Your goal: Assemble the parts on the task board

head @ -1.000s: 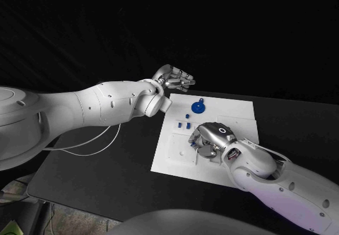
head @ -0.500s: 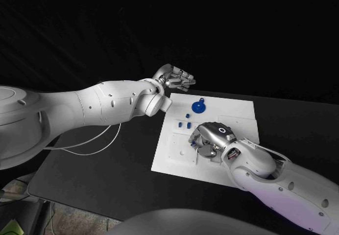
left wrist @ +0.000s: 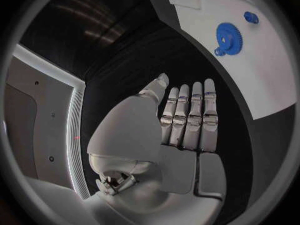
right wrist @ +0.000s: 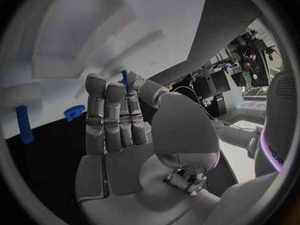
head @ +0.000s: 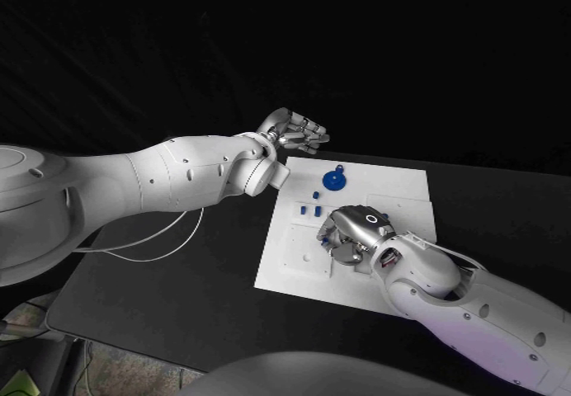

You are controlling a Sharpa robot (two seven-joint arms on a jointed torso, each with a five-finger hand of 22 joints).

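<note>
Task board (head: 398, 186), a white plate, is lying flat in the middle of the black table (head: 167, 297), its long axis running from near to far. At its far end a blue gear (head: 334, 178) is lying flat with a small tab sticking out on its far side; the left wrist view is showing the same gear (left wrist: 229, 36) with a smaller blue piece (left wrist: 251, 17) just beside it. Nearer along the board, a tiny blue peg (head: 315, 195) and two short blue bars (head: 310, 211) are sitting close together, their long axes pointing near to far.

Right hand (head: 350, 238) is resting over the middle of the board, knuckles up and fingers curled down. In the right wrist view, this hand (right wrist: 125, 135) is keeping its fingers (right wrist: 115, 110) pressed side by side, with the thumb pinching a thin blue pin (right wrist: 124, 78) against a fingertip; the pin is standing roughly in line with the fingers, pointing toward the board. Another blue bar (right wrist: 23, 124) and a blue toothed piece (right wrist: 74, 112) are lying well apart from it.

Left hand (head: 295, 132) is hovering beyond the far left corner of the board, holding nothing; in the left wrist view its fingers (left wrist: 187, 115) are lying straight and pressed together, thumb slightly apart.

Compared with a second ago, the right hand is sitting very slightly further left; the left hand and loose parts are staying unchanged.
</note>
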